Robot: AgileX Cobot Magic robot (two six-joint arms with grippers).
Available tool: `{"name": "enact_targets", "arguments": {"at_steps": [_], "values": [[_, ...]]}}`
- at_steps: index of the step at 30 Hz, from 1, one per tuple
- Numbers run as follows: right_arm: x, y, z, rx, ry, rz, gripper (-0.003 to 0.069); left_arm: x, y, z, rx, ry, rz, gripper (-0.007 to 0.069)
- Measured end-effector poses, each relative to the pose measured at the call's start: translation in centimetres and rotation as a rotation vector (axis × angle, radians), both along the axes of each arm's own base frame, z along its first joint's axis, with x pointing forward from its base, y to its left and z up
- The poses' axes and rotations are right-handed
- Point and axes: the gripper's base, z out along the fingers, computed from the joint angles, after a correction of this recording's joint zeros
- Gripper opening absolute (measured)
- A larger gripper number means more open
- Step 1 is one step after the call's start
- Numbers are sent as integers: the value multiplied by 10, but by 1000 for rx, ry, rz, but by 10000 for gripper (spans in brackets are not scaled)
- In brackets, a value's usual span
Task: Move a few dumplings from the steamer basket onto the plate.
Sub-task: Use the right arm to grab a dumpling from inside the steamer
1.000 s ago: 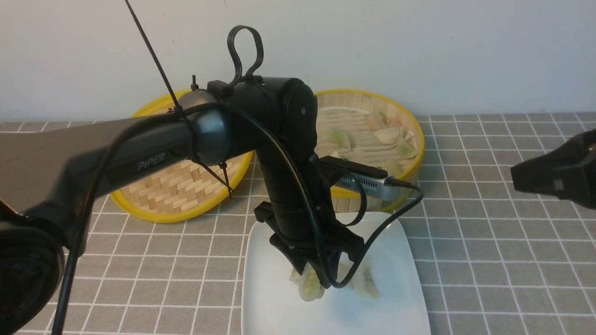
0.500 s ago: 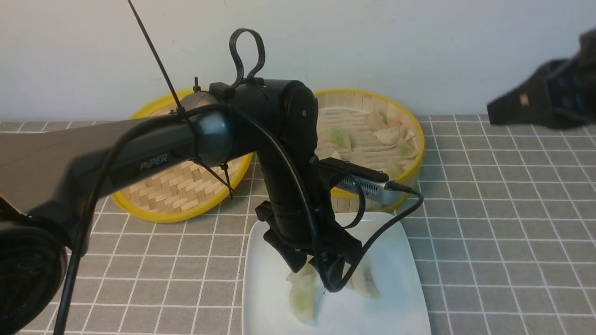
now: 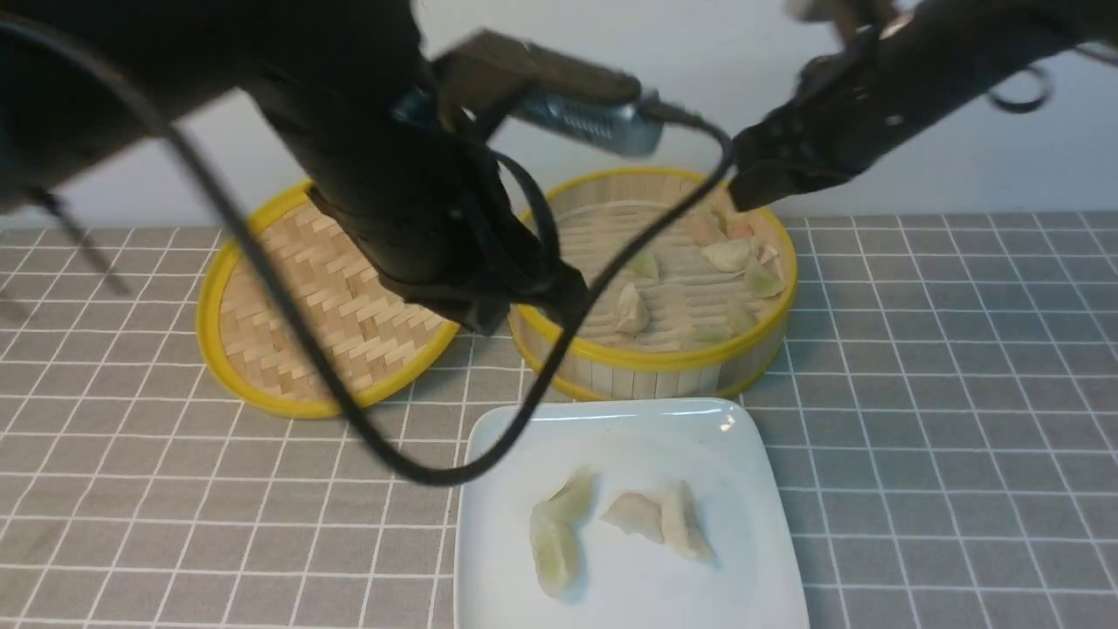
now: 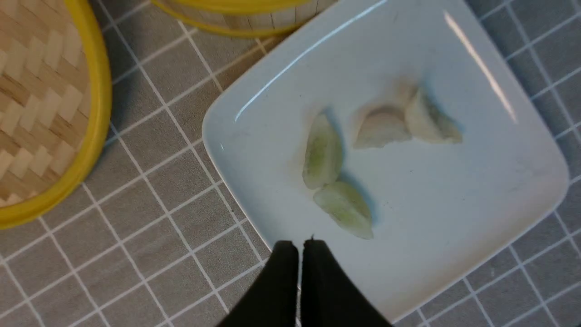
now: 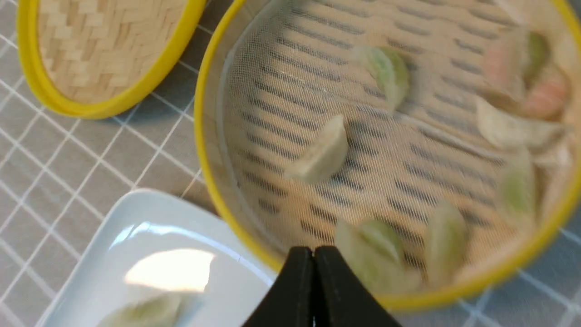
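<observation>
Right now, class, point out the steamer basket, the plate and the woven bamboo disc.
steamer basket [image 3: 651, 380]: front view, near slat wall.
plate [image 3: 742, 489]: front view, bare right part.
woven bamboo disc [image 3: 253, 349]: front view, woven face.

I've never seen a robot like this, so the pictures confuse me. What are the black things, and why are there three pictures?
It is a robot with two black arms. The big picture is taken from between the arms, looking forward. In it the left arm and the right arm are both up in the air. The other two pictures come from a small camera on each wrist. One looks down past the left pincer, the other past the right pincer. Both pincers are closed and hold nothing. On the grey tiled table there is a white plate with four dumplings on it. Behind the plate is a bamboo steamer basket with more dumplings inside. A flat woven bamboo disc lies beside the basket.
</observation>
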Motion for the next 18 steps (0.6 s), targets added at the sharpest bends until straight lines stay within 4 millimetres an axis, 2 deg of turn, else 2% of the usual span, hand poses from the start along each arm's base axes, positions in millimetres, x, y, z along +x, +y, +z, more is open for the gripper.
{"name": "enact_targets", "arguments": {"at_steps": [3, 4, 6, 8, 10, 13, 16, 18], "values": [[28, 17, -22, -10, -36, 6, 14, -20, 14, 14, -30, -24, 20, -5], [30, 19, -23, -12, -42, 7, 16, -21, 15, 15, -33, -28, 20, -5], [51, 31, -43, -20, -62, 13, 59, -37, 26, 19, -52, -25, 41, -5], [66, 37, -53, -22, -86, 17, 119, -52, 36, 21, -73, -15, 57, -5], [73, 40, -62, -26, -87, 19, 155, -61, 41, 25, -91, -17, 65, -5], [91, 44, -80, -50, -113, 20, 268, -83, 55, 32, -144, -30, 100, -5], [98, 45, -92, -65, -110, 15, 325, -96, 65, 39, -174, -50, 116, -5], [103, 46, -108, -78, -88, 16, 376, -110, 75, 47, -209, -81, 126, -5]]}}
